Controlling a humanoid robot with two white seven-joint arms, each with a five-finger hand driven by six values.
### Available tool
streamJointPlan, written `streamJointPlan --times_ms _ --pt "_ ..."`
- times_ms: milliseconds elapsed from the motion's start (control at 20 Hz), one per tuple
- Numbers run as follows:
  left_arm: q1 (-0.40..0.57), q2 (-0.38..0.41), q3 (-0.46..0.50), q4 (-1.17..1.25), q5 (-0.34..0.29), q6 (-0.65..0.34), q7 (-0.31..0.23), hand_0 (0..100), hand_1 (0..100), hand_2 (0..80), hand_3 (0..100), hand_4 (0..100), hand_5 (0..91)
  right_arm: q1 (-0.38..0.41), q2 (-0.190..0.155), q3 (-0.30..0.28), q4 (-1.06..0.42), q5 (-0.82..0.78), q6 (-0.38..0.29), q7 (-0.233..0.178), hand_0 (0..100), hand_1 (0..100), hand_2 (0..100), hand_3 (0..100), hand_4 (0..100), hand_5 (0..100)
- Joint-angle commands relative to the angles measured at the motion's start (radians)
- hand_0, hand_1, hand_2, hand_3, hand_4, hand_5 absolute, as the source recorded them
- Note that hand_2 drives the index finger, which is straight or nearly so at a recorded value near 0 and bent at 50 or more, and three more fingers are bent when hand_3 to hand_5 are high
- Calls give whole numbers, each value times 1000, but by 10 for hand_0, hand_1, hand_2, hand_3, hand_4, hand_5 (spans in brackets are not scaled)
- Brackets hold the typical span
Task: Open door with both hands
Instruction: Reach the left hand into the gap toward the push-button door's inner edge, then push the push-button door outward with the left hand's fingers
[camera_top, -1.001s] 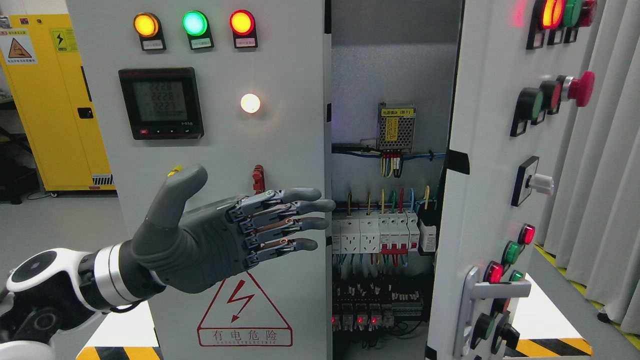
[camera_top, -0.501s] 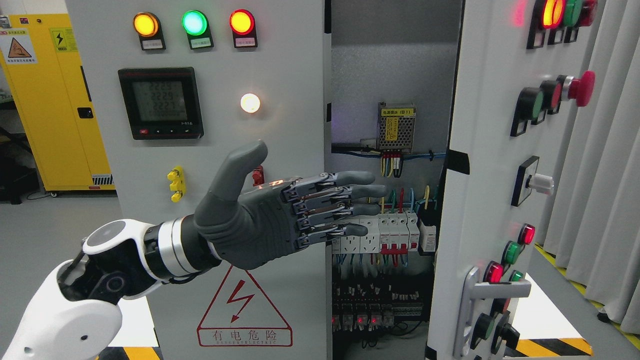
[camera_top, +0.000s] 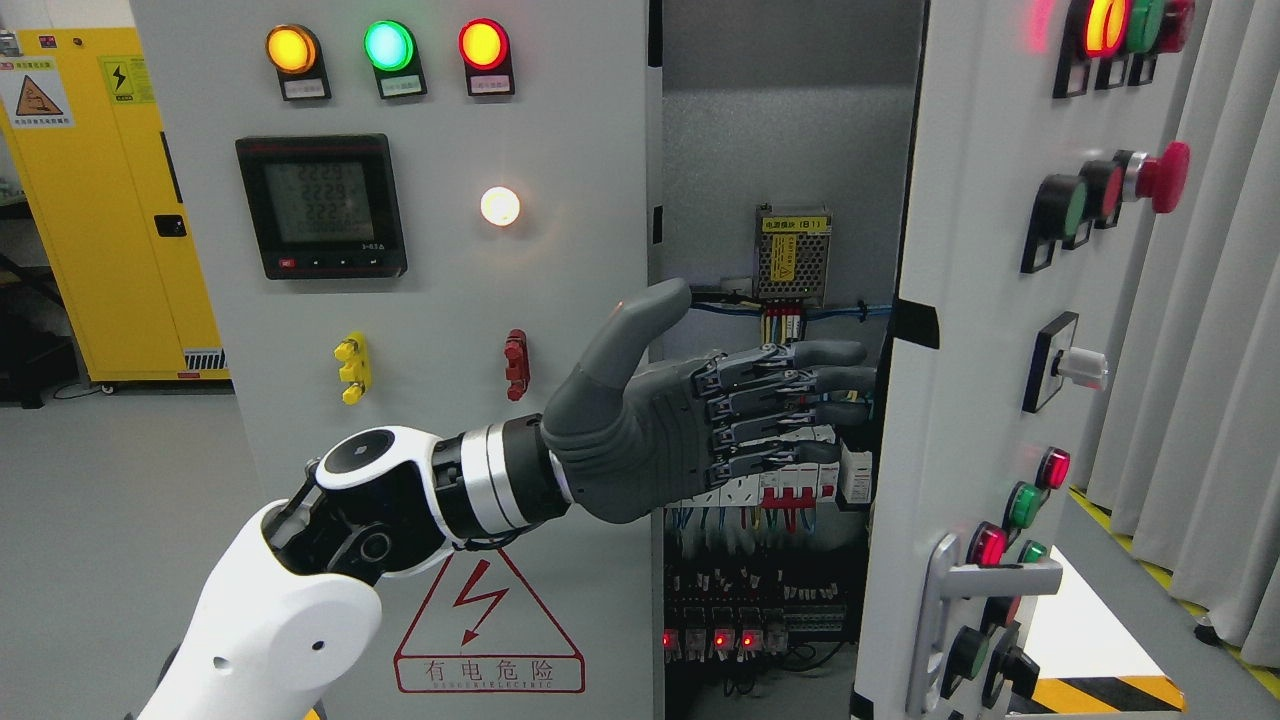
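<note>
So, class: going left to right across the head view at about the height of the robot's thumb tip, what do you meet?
Yellow cabinet → yellow terminal → red terminal → left hand, fingers extended and holding nothing, in the cabinet opening → open right door → white selector knob → grey curtain.

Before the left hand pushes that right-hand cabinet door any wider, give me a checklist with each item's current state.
1. Left hand open, holding nothing: ok, fingers extended and thumb raised.
2. Fingertips reach the right door edge: cannot tell; they end close beside it, contact not visible.
3. Door unlatched and partly open: ok, the cabinet interior shows through the gap.
4. Hand clear of the breakers and wiring: cannot tell; it overlaps them in this view, depth unclear.
5. Right hand in position for a two-handed opening: not ok, it is out of view.
6. Door handle unobstructed: ok.
</note>
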Motion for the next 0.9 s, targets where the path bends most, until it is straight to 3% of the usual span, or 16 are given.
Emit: streamJointPlan --times_ms 0,300,451,751,851 --pt "-37 -132 -34 61 -19 2 4 0 0 0 0 0 0 0 0 0 -1 -1 0 0 201 123 0 0 0 0" --pt "-75 -167 -37 67 -22 10 8 0 0 0 0 0 0 0 0 0 -1 -1 0 0 202 123 0 0 0 0" --pt "-74 -191 -38 67 -22 11 54 0 0 0 0 0 0 0 -1 0 -1 -1 0 -1 202 123 0 0 0 0" --pt "-74 -196 -37 41 -17 11 67 0 0 0 0 0 0 0 -3 0 1 -1 0 0 201 123 0 0 0 0" --pt "-68 -198 -37 21 -17 13 96 0 0 0 0 0 0 0 -3 0 -1 -1 0 0 201 123 0 0 0 0"
